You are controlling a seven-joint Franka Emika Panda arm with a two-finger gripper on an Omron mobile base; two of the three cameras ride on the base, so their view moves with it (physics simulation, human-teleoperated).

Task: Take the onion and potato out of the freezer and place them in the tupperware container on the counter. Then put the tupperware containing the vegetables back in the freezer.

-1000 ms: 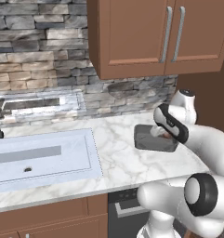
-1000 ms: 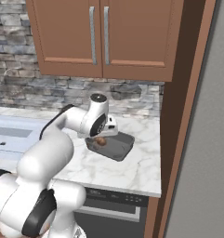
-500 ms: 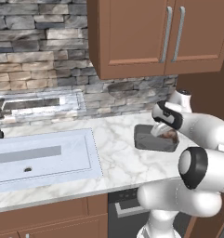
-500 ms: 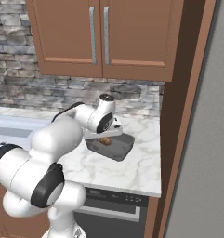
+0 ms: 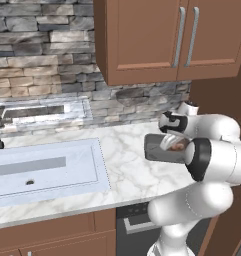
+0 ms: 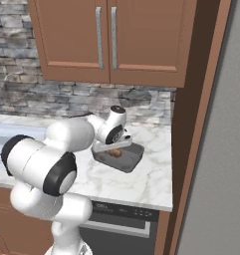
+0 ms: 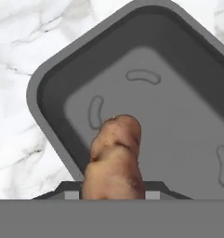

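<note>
While the gripper (image 6: 117, 145) clamps the potato (image 7: 114, 158) over the tupperware container (image 7: 48, 83), it looks firm. Being lumpy, it is probably best pinched across its middle.

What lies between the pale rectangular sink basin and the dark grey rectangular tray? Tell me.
Bare white marble counter, visible in the left base view.

In the hand view the potato (image 7: 114, 160) sits between the tool's fingertips. The tray (image 7: 48, 79) is cut off at 3 o'clock. From the left base view, the arm covers the tray's (image 5: 157, 148) right part.
</note>
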